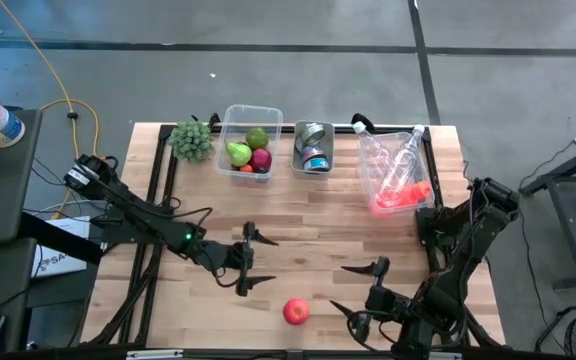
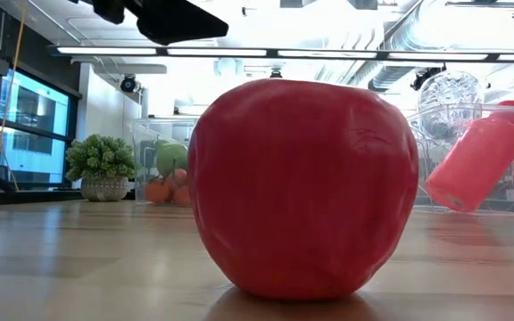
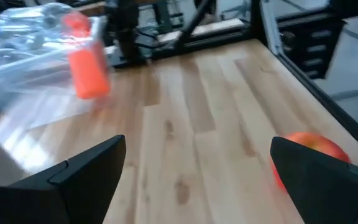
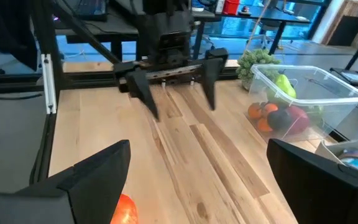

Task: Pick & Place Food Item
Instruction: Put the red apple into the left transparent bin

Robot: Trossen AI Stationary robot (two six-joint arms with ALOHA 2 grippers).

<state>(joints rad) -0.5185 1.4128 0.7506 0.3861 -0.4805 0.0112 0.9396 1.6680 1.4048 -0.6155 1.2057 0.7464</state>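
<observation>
We see the apple point(image 1: 295, 311) resting near the desk's point(image 1: 308, 220) front edge, between both spread, empty hands; the right hand point(image 1: 360, 288) looks slightly nearer than the left hand point(image 1: 252, 259).
</observation>
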